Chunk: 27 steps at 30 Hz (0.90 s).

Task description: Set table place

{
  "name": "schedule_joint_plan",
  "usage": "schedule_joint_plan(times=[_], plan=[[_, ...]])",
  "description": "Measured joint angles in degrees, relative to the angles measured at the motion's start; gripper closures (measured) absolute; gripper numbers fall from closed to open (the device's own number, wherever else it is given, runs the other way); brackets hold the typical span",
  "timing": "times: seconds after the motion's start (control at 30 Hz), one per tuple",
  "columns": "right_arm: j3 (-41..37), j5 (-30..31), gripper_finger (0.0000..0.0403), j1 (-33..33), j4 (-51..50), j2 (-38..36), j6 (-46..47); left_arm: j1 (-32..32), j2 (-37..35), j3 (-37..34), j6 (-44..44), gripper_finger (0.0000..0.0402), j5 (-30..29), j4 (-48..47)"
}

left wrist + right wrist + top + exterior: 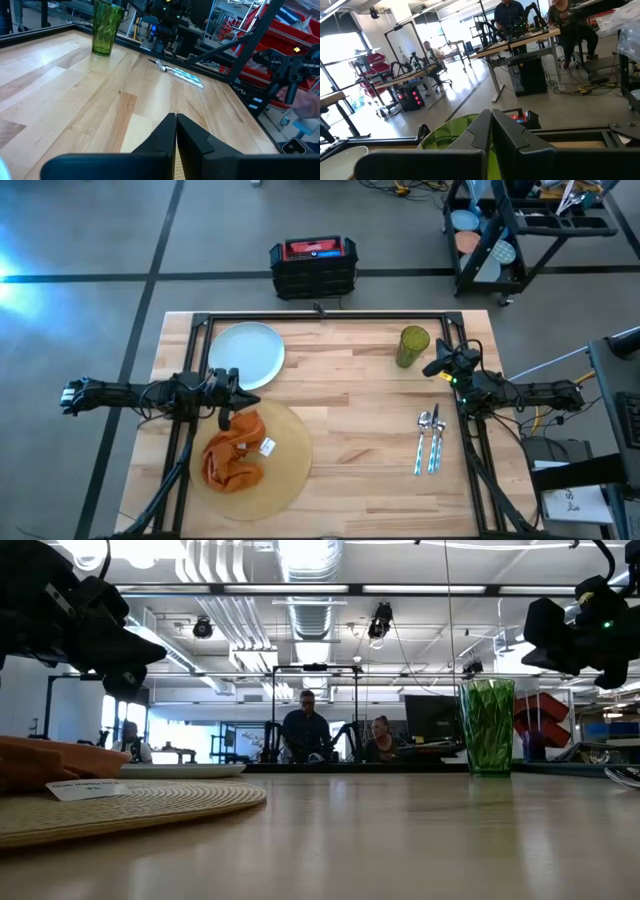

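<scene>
green cup (412, 346), orange napkin (233, 453) — tan placemat (285, 470)

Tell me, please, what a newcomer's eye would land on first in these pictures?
Probably the orange napkin, crumpled on the round tan placemat at the table's near left, just below the left gripper. Next, the green cup at the far right beside the right gripper, then the pale plate at far left.

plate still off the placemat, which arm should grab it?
Left, likely. The left gripper hovers between the plate and the placemat, fingers shut. The right gripper sits across the table by the green cup.
</scene>
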Motion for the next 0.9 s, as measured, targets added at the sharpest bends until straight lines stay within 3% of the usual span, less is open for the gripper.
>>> schedule_joint_plan(times=[0.37,0.5,0.67,0.9], plan=[[-0.02,-0.02,0.0403,0.01,0.12,0.01,0.00,-0.02,0.00,-0.01,0.36,0.0402,-0.37,0.24],[0.00,-0.14,0.0403,0.02,0.39,0.00,1.15,-0.04,0.02,-0.02,6.04,0.0402,-4.35,2.14],[0.00,-4.29,0.0403,0.00,0.41,0.00,3.63,-0.04,0.02,-0.02,3.23,0.0402,-6.54,5.55],[0.00,-4.04,0.0403,0.00,-0.52,0.00,2.46,-0.02,0.00,-0.01,3.05,0.0402,-7.49,11.01]])
